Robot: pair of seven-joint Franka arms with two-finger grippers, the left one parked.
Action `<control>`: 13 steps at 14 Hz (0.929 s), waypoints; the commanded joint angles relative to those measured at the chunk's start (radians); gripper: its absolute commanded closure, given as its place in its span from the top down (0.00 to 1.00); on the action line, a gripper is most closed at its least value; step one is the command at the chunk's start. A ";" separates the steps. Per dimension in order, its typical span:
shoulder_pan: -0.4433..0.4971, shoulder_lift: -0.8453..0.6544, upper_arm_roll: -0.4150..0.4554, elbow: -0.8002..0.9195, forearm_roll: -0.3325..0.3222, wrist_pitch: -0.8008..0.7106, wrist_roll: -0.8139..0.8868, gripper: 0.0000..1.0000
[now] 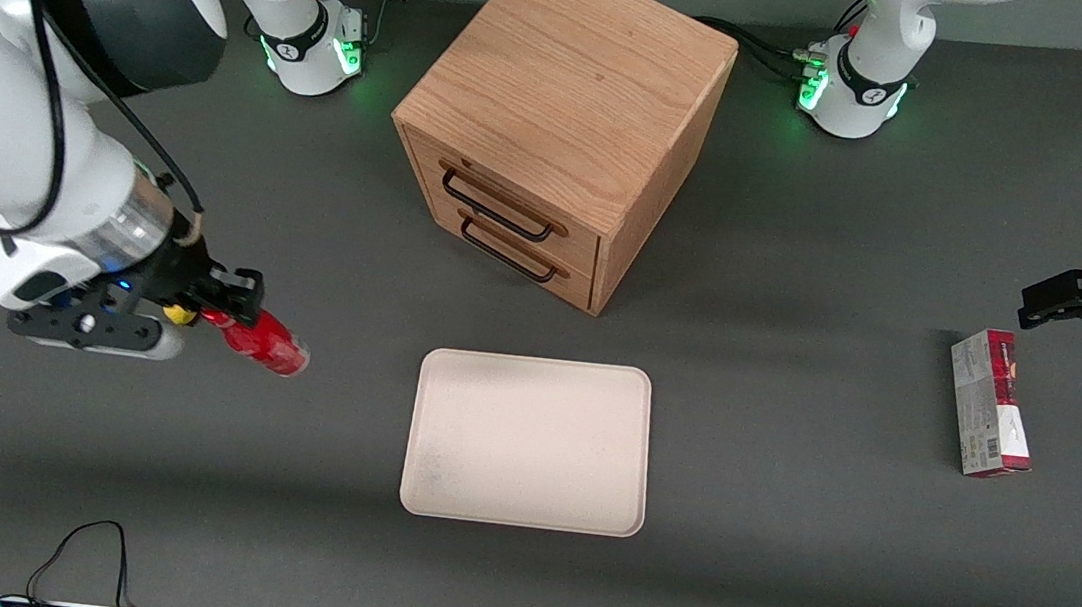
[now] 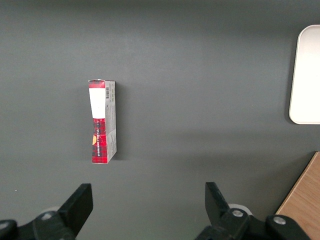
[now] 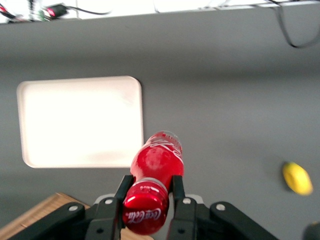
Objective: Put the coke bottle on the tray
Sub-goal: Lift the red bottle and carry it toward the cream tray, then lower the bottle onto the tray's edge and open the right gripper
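The coke bottle [image 1: 267, 345] is a small glossy red bottle with white lettering. My right gripper [image 1: 238, 300] is shut on its neck, just below the red cap, and holds it tilted above the table. In the right wrist view the two black fingers [image 3: 124, 186] clamp the bottle [image 3: 159, 159] on both sides, and the gripper [image 3: 150, 187] holds the cap toward the camera. The cream-beige tray [image 1: 527, 441] lies flat on the dark table, beside the bottle toward the parked arm's end. It also shows in the right wrist view [image 3: 80, 120] and holds nothing.
A wooden drawer cabinet [image 1: 561, 115] with two black handles stands farther from the front camera than the tray. A red-and-grey carton [image 1: 990, 401] lies toward the parked arm's end. A small yellow object [image 3: 296, 177] lies on the table near my gripper.
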 commanded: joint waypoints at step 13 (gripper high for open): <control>0.066 0.419 0.068 0.027 -0.143 0.526 0.121 0.00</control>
